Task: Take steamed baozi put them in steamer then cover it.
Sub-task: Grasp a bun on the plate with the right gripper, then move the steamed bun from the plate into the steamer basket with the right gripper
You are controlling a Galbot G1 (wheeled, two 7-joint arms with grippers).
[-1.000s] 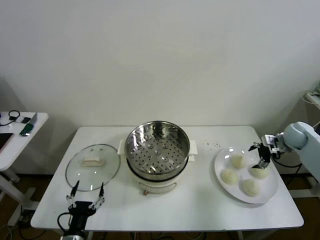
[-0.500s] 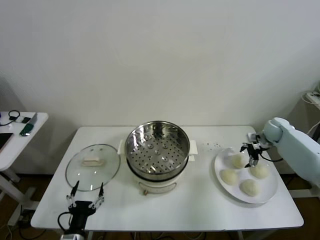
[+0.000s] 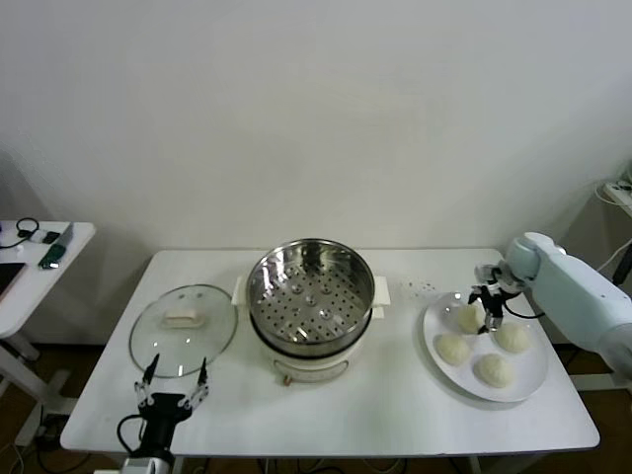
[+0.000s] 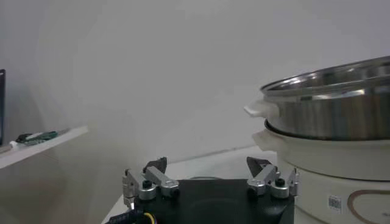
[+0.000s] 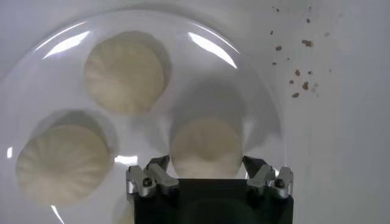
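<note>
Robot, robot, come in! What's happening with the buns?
Right gripper straddling one round cream-white bun on the flat white plate. Left gripper open, parked near the table's front edge. Shiny steel steamer uncovered. Nothing blocking.

Fourth baozi (image 5: 125,214) mostly behind right tool (image 5: 207,176); steamer (image 4: 329,140) cut off.

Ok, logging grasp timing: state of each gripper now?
Left gripper: open, empty, parked near the table's front edge.
Right gripper: open, fingers straddling a baozi on the plate.

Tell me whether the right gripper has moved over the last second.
Yes. The right gripper has shifted left across the white plate, toward the steamer, from the back-right baozi to the back-left baozi.
</note>
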